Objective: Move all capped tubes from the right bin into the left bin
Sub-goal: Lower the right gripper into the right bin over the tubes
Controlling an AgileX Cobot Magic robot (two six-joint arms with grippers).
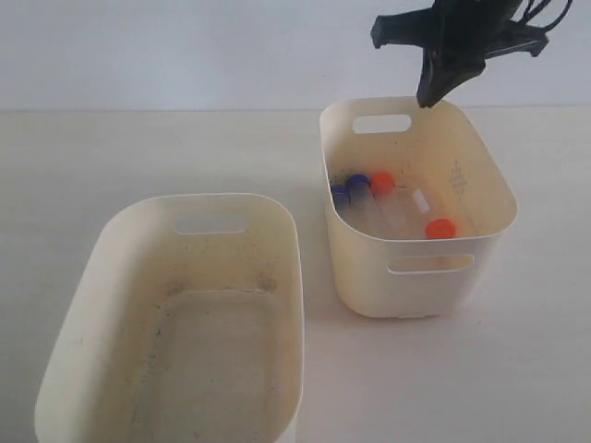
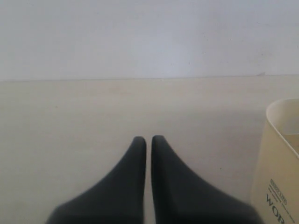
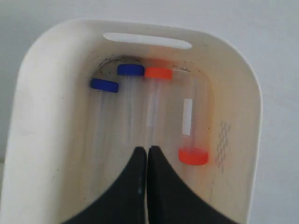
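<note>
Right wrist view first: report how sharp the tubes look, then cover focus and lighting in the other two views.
Right wrist view: the capped tubes have smeared, soft clear bodies and only the caps read crisp; the shut right gripper is a dark blur. Left wrist view: the left gripper is soft-edged under flat, even light. Exterior view: diffuse light, faint shadows, dirt specks in the left bin resolved.

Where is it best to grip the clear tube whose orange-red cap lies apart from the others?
Probably mid-body on that orange-capped clear plastic tube, from straight above, jaws across its length: it lies flat in the deep cream plastic bin, whose walls block the sides.
</note>
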